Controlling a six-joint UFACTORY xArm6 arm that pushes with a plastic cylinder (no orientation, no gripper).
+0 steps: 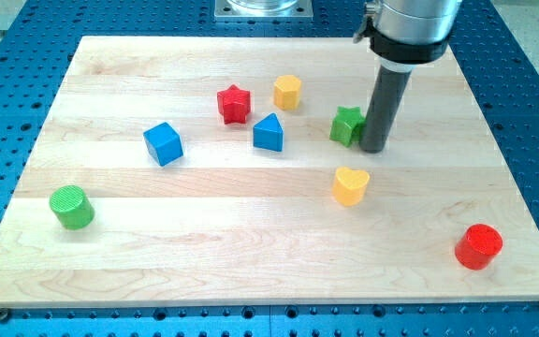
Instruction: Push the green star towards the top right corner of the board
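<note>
The green star (346, 124) lies on the wooden board (251, 262), right of centre in the view's upper half. My tip (374, 148) stands right beside the star's right side, touching or nearly touching it. The rod rises from there to the view's top, where the arm's grey end shows.
A yellow heart (350, 185) lies below the star. A blue triangular block (269, 133), a red star (234, 103) and a yellow block (287, 92) lie to its left. A blue cube (163, 143) and green cylinder (71, 207) lie further left. A red cylinder (478, 246) sits bottom right.
</note>
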